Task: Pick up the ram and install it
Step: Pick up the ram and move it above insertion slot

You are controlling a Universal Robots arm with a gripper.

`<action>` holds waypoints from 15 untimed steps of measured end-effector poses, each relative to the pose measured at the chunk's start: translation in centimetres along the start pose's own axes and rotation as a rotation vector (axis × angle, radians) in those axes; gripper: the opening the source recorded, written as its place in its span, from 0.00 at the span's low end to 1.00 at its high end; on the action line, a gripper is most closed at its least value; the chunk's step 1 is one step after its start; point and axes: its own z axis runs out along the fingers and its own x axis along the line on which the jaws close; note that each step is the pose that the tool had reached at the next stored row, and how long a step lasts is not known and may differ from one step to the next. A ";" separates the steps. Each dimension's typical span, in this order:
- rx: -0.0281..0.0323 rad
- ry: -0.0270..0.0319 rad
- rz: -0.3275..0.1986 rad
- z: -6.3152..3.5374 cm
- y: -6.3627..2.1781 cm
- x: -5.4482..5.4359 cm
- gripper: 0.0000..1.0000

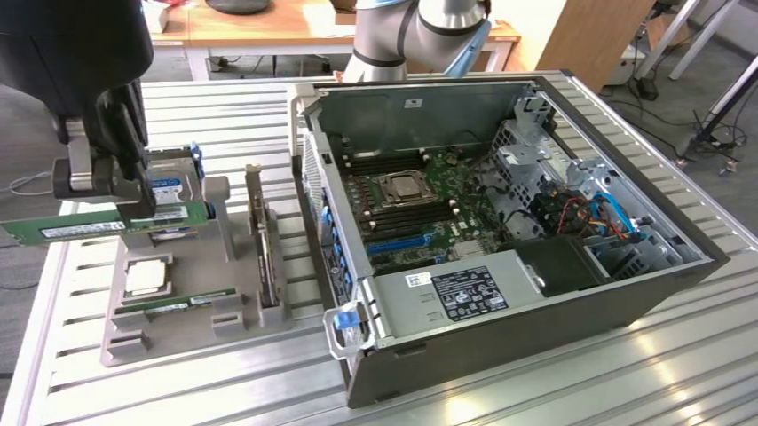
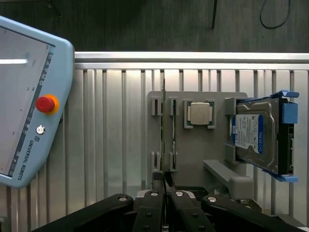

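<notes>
Now your gripper (image 1: 113,209) is clenched on the ram (image 1: 59,231), held clear above the gray parts holder (image 1: 166,342); pickup looks done, and installing calls for squaring it with a motherboard (image 1: 427,222) slot.

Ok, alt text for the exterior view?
The end effector holds a green memory stick above a gray parts tray on the exterior view's left; an open computer case lies to its right on a slatted metal table.
</notes>
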 end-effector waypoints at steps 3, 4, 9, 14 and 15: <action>0.0000 0.0000 0.000 0.00 0.00 0.0 0.12; 0.0000 0.0000 0.000 -0.01 0.00 0.0 0.12; -0.0001 0.0002 0.000 -0.02 -0.01 0.0 0.12; -0.0001 0.0001 0.000 -0.04 -0.53 0.0 0.12; -0.0001 0.0002 -0.001 -0.05 -0.70 0.0 0.12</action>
